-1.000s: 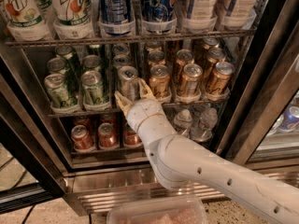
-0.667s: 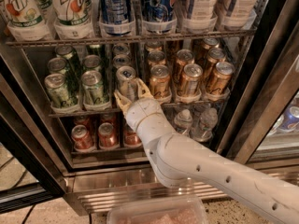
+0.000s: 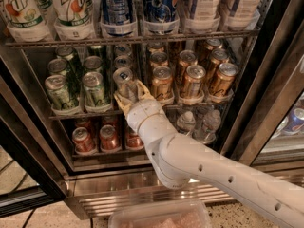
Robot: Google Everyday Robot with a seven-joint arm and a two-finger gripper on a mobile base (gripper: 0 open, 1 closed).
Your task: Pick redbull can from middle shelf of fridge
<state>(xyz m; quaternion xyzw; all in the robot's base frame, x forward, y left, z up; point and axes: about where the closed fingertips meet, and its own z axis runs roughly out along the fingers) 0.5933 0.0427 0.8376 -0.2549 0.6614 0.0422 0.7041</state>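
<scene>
The redbull can [image 3: 124, 80] is a slim silver can at the front of the middle shelf [image 3: 71, 114], between the green cans [image 3: 95, 88] and the gold cans [image 3: 162, 82]. My gripper [image 3: 129, 95] reaches into the fridge [image 3: 266, 103] from the lower right on a white arm. Its yellowish fingers [image 3: 143, 90] sit on either side of the can's lower body and are shut on it. The can leans slightly to the left. The gripper hides its bottom part.
Large 7up and blue bottles [image 3: 116, 4] fill the rack above. Red cans [image 3: 83, 139] and water bottles [image 3: 185, 122] sit on the rack below. More cans stand behind the redbull can. A steel base grille [image 3: 118, 199] and a clear plastic tub [image 3: 161, 217] lie below.
The gripper and the redbull can have shifted a little to the left, and the can now leans slightly. The other cans have not moved.
</scene>
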